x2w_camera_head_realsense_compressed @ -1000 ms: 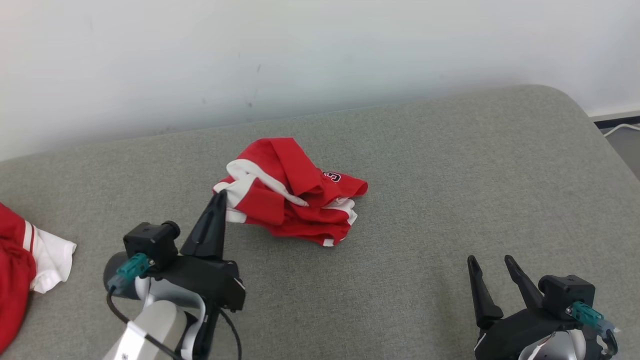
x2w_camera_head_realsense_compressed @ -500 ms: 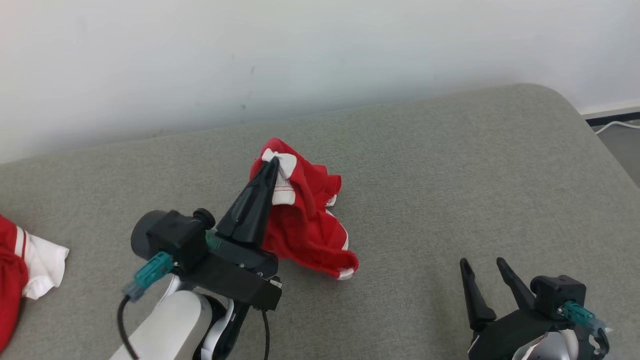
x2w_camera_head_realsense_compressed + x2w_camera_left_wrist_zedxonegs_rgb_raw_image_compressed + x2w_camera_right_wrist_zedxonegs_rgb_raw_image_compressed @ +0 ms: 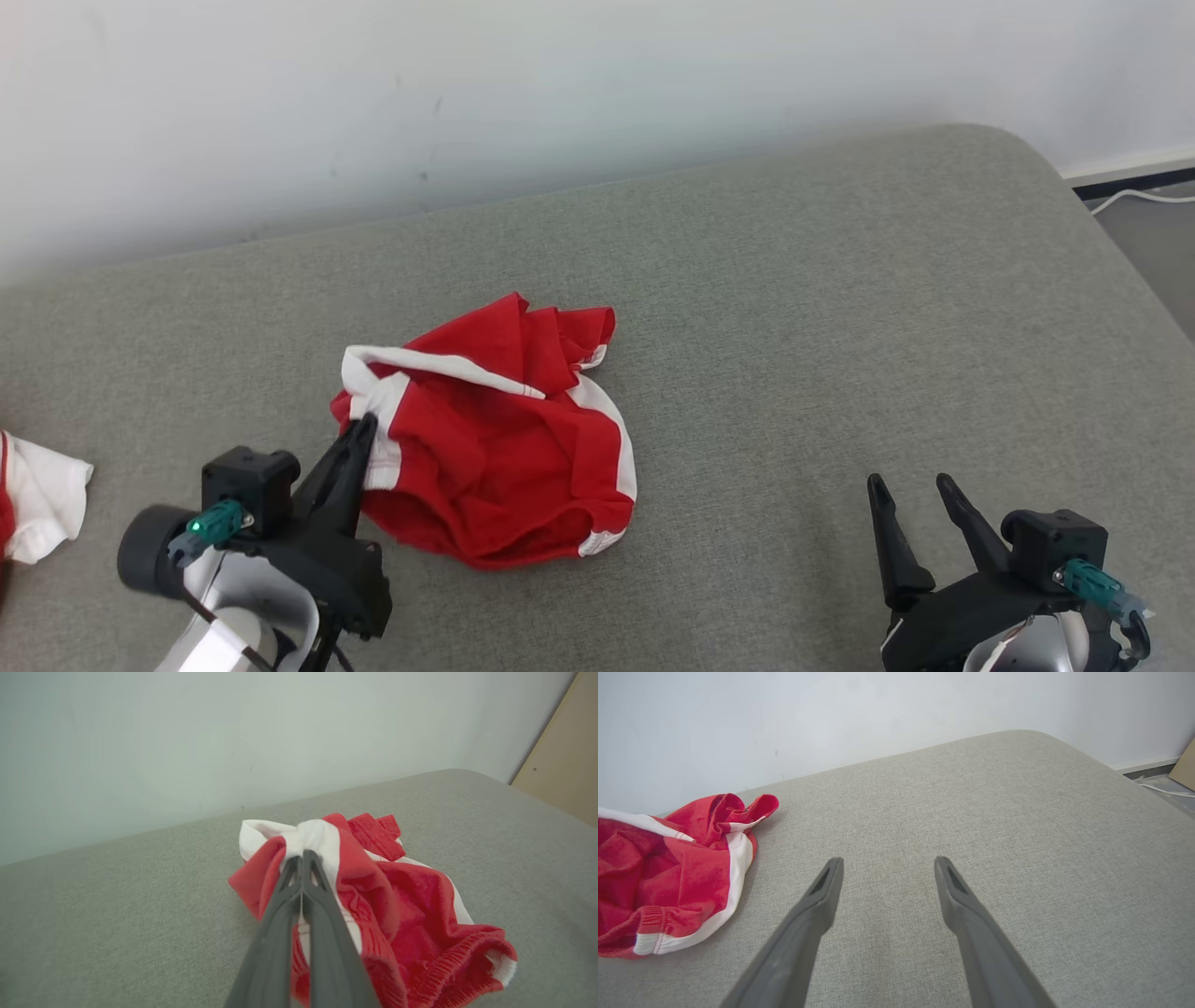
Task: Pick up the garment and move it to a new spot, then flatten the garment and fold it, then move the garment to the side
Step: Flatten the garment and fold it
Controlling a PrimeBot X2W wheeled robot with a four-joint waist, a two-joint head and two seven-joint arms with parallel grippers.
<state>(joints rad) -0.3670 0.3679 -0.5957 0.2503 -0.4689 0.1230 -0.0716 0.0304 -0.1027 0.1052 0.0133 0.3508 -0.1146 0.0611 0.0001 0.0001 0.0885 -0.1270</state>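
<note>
1. Your left tool point(image 3: 362, 425) was clamped shut on a white edge of the red garment point(image 3: 495, 448).
2. It lay crumpled on the gray cushion point(image 3: 794, 327).
3. Your right tool point(image 3: 910, 482) stood open, empty, well apart from it.

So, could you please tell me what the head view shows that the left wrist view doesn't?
Head view adds: the right gripper, open, away from the red garment; another red-and-white cloth at the left edge; a white cable on the floor. Left wrist view adds: a close look at the left gripper shut on the garment's white band, and a tan panel. Both share the garment, the grey cushion and the white wall.
</note>
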